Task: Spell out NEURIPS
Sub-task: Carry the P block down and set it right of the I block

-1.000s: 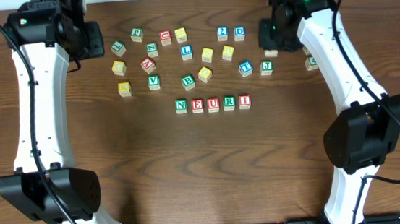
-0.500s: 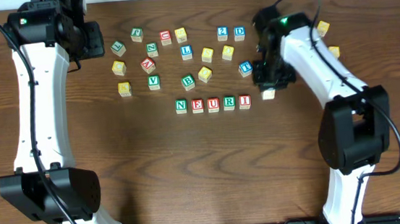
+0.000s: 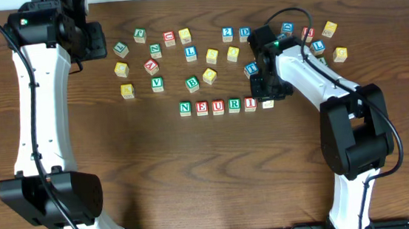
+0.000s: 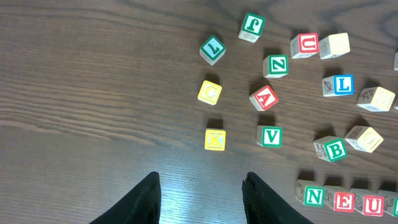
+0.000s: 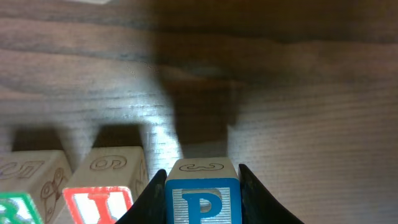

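p cube (image 5: 202, 200) brought beside red i (image 3: 250, 104), gripped

The right hand (image 3: 268, 98) has come away from the far right corner of the worktop (image 3: 195, 174). It moved nearer and to the left. It brought the blue P block (image 5: 203, 204) along to the right end of the row (image 3: 218, 106), just beside the red I block (image 3: 250, 103). The far right blocks (image 3: 319, 45), hidden before, now show.

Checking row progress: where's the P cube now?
Overhead view: the P cube is clamped in the right tool at the right end of the row, just beside the red I cube.
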Available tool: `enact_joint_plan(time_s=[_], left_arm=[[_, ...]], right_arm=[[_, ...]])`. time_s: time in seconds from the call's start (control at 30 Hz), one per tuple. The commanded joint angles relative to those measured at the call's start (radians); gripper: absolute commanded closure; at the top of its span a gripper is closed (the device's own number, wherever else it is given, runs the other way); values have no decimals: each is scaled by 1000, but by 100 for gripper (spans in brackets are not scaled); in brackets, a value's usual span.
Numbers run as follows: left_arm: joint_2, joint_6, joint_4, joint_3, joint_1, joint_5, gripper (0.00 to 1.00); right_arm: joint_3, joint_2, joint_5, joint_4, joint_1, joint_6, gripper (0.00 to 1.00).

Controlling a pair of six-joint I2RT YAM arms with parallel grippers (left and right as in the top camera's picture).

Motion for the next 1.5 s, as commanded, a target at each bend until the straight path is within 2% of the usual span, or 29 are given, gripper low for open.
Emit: enact_joint_plan(time_s=[0.0,0.17,0.93,1.1,1.3,1.47], left_arm=[[0,-1,0,15,-3,-8,58],[0,-1,0,15,-3,-8,58],[0,-1,0,15,-3,-8,57],[0,-1,0,15,-3,-8,57],[0,-1,0,15,-3,-8,57],[0,-1,0,15,-3,-8,58]], right_arm=[[-29,8,23,35,7,16,76],[-52,8,23,69,7,42,76],[-53,8,-4,25,7,41,72],[-52,8,-5,27,7,41,58],[-43,6,-4,37,6,34,57],[48,2,-3,-7,-3,3,56]])
